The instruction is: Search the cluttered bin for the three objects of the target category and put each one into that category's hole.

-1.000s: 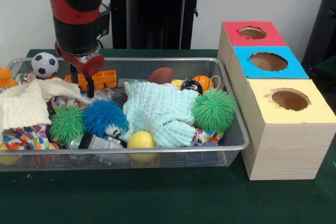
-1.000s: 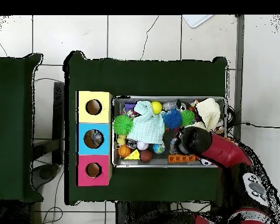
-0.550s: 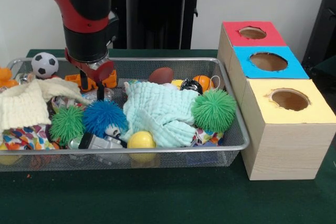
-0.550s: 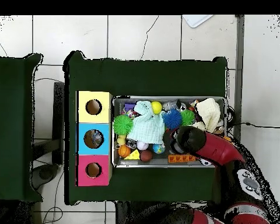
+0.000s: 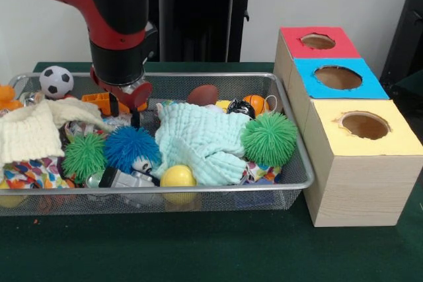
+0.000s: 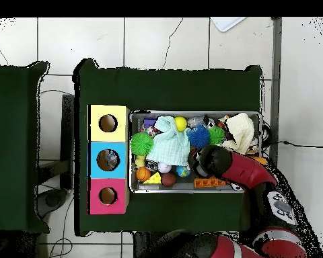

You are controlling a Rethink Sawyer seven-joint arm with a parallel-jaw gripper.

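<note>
My gripper (image 5: 125, 115) hangs low in the wire bin (image 5: 291, 183), at the left edge of the light blue cloth (image 5: 198, 140) and just behind the blue spiky ball (image 5: 131, 148). Its fingers stand apart, holding nothing. Green spiky balls lie at the right (image 5: 269, 138) and left (image 5: 84, 156). A yellow ball (image 5: 178, 176) sits at the front, with a soccer ball (image 5: 55, 81), a brown football (image 5: 203, 94) and an orange basketball (image 5: 254, 104) at the back. In the overhead view the arm (image 6: 218, 162) partly hides the gripper.
The sorting box stands right of the bin, with a red hole (image 5: 318, 41), a blue hole (image 5: 338, 77) and a yellow hole (image 5: 365, 125). An orange toy (image 5: 99, 100) and a cream cloth (image 5: 33, 130) fill the bin's left side. Toy vehicles lie by the front rim.
The arm has moved right along the bin's back, from beside the soccer ball to the edge of the light blue cloth. The gripper stays open and empty.
</note>
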